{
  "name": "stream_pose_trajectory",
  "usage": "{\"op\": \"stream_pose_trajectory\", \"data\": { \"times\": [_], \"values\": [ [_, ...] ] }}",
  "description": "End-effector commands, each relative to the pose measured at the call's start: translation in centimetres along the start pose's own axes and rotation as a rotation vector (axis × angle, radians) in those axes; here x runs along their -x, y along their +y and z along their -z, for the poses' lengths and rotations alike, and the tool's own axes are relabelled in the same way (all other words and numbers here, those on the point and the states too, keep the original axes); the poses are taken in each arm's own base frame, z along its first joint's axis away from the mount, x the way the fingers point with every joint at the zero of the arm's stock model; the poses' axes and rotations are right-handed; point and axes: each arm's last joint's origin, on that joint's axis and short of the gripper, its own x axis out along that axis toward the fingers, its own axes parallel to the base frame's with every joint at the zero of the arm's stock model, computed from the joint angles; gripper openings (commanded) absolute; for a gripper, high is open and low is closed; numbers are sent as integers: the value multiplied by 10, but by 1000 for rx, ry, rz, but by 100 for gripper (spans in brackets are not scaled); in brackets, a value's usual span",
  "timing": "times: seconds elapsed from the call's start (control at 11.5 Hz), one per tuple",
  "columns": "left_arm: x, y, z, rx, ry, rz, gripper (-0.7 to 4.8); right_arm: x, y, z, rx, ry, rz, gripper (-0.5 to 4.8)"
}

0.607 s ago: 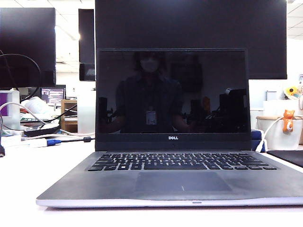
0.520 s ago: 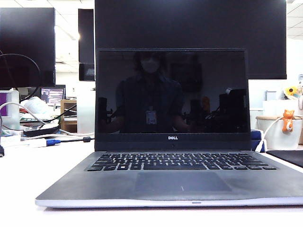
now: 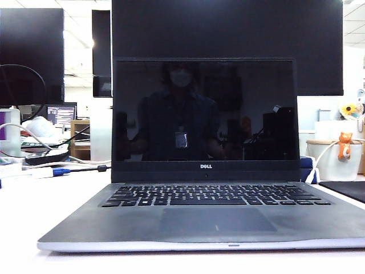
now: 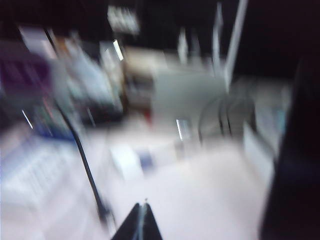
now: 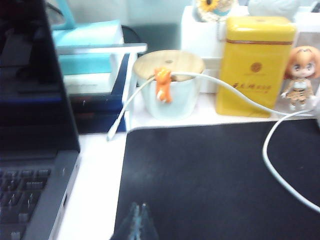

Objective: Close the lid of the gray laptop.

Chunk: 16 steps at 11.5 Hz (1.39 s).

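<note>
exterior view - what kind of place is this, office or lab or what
Most likely an office desk. The gray laptop stands with its lid upright before a big black monitor, ceiling light panels run behind, and a yellow tin and mouse mat lie beside it. Neither gripper touches anything.

Exterior low, frontal; right wrist shares laptop (image 5: 35, 165).

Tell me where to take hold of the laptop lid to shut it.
Go for the lid's top edge, coming from behind: it stands about upright over the keyboard, hinged at the bottom, so a push there folds it forward. The right end effector sits over the black mat; the left end effector view is blurred.
</note>
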Motion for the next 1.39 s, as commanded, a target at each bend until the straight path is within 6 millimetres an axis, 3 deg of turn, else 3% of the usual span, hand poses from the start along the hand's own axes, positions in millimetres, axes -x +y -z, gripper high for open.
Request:
{"op": "stream_pose_trajectory", "data": {
  "times": [0.09,0.17,0.35,0.52,0.69,0.78,1.04,1.39],
  "values": [
    [4,-2,-51,-5,-92,-76,-5,8,-2,-29,-76,-144,90,-1],
    [-10,-6,-77,-39,-37,-27,-5,13,-2,-45,-110,-249,79,-2],
    [-44,-12,-107,-192,43,88,-5,14,-2,-58,-143,-306,94,-2],
    [-86,-18,-136,-272,95,197,-5,10,-1,-73,-154,-275,103,-2],
    [-130,-25,-169,-311,148,331,-5,-3,4,-104,-114,-186,56,-2],
    [-151,-29,-192,-336,177,407,-5,-13,10,-131,-25,-107,-29,-1],
    [-172,-31,-212,-423,214,437,-5,-22,19,-184,44,8,-224,-1],
    [-196,-36,-221,-411,286,577,-5,-26,28,-255,100,161,-383,-1]
  ]
}}
